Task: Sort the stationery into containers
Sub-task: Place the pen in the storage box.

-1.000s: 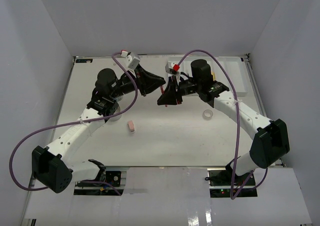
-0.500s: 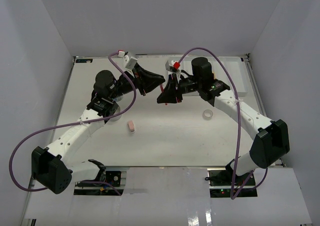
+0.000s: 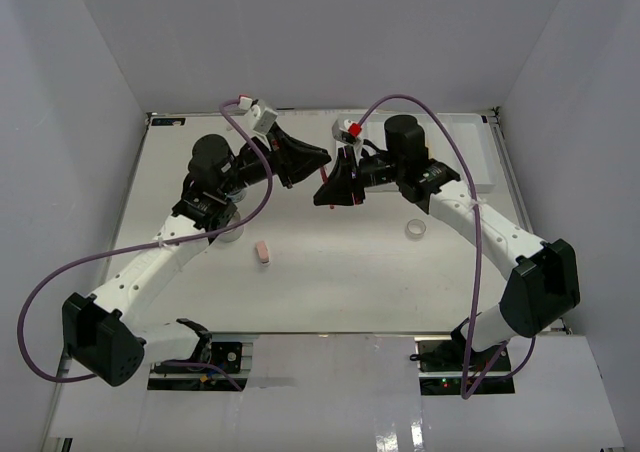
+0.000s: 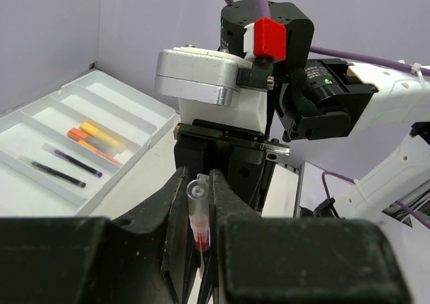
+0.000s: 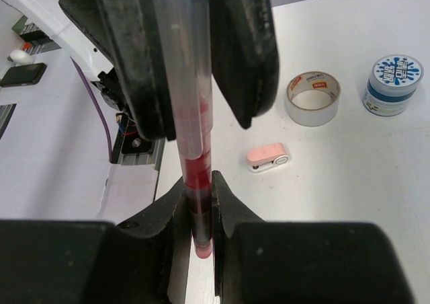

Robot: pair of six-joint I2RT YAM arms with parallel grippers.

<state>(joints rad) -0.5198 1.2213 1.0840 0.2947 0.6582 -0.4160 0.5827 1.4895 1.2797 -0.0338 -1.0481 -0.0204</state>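
Observation:
A thin red pen (image 3: 325, 178) with a clear cap is held in the air above the table's far middle, with both grippers on it. My left gripper (image 3: 322, 159) is shut on its clear cap end (image 4: 198, 193). My right gripper (image 3: 323, 198) is shut on its red lower end (image 5: 200, 183). The two grippers face each other tip to tip. A pink stapler (image 3: 262, 253) lies on the table and also shows in the right wrist view (image 5: 267, 157). The white divided tray (image 4: 127, 102) holds yellow (image 4: 101, 136) and orange markers and two thin pens.
One tape roll (image 3: 416, 230) lies under my right arm. Another tape roll (image 5: 312, 97) and a blue-patterned-lid jar (image 5: 395, 75) sit beside each other near my left arm. The tray (image 3: 478, 157) is at the far right, partly hidden by the right arm.
Both grippers have stayed together at the pen. The right gripper has barely moved. The left wrist has tilted a little.

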